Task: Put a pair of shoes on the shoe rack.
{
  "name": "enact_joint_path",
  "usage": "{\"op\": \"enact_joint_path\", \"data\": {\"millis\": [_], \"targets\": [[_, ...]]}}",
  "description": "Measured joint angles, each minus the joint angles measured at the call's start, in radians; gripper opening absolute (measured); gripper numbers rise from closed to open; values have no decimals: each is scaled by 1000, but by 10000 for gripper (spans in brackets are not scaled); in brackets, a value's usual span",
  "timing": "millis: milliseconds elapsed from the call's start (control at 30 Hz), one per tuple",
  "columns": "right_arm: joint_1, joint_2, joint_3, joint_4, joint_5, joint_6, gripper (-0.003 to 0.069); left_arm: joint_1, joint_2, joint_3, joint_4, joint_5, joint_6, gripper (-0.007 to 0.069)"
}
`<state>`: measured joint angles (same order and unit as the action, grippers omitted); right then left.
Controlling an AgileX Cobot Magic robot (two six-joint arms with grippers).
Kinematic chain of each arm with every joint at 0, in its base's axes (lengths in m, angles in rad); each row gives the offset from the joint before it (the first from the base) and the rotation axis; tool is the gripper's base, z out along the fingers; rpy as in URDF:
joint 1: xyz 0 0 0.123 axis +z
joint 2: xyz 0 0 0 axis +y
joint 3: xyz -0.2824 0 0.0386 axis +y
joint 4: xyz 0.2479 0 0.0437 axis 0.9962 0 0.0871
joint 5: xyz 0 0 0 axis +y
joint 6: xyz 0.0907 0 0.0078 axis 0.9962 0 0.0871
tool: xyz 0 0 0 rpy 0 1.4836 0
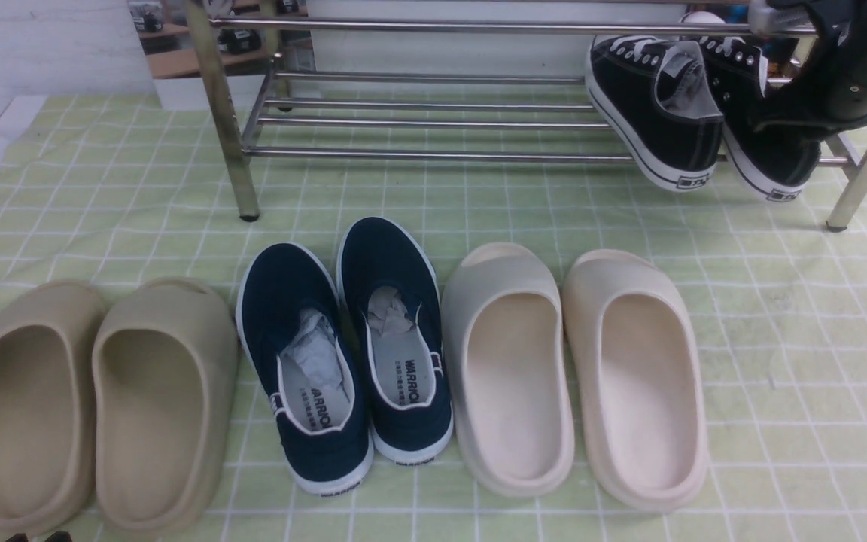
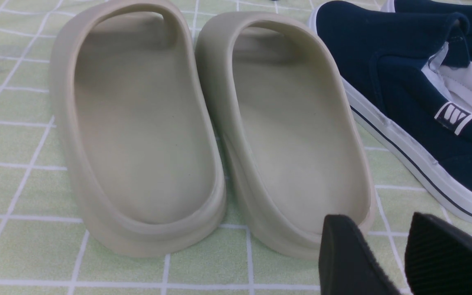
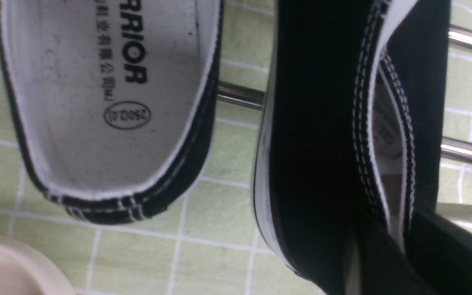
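Two black canvas sneakers sit tilted at the right end of the steel shoe rack (image 1: 433, 154), heels hanging over its front bar. The left sneaker (image 1: 655, 109) rests free; its white insole shows in the right wrist view (image 3: 105, 94). My right gripper (image 1: 776, 124) is shut on the heel collar of the right sneaker (image 1: 768, 162), with both fingers outside, pinching the collar's two sides together. My left gripper (image 2: 387, 246) is open and empty, low at the near left by the beige slides; only its tips (image 1: 33, 537) show in the front view.
On the green checked cloth in front of the rack lie a pair of beige slides (image 1: 95, 399), navy WARRIOR slip-ons (image 1: 343, 354) and cream slides (image 1: 576, 369). The rack's legs (image 1: 234, 165) stand on the cloth. The rack's left part holds nothing.
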<state>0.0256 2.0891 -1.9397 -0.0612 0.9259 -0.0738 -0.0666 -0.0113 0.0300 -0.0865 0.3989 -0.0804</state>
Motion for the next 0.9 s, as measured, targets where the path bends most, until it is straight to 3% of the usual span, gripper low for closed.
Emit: {"op": "enact_joint_path", "data": {"millis": [467,600,633,733,900], "targets": [[-2,-11,10,27,-60,111,165,0,0,0,0,0,0,238],[-2,-29,11,47,-105,126,279,0,0,0,0,0,0,238],[-2,-47,10,48,-153,129,359,0,0,0,0,0,0,238],[-3,-84,9,48,-177,130,486,0,0,0,0,0,0,238],[-3,-112,8,45,-123,130,559,0,0,0,0,0,0,238]]}}
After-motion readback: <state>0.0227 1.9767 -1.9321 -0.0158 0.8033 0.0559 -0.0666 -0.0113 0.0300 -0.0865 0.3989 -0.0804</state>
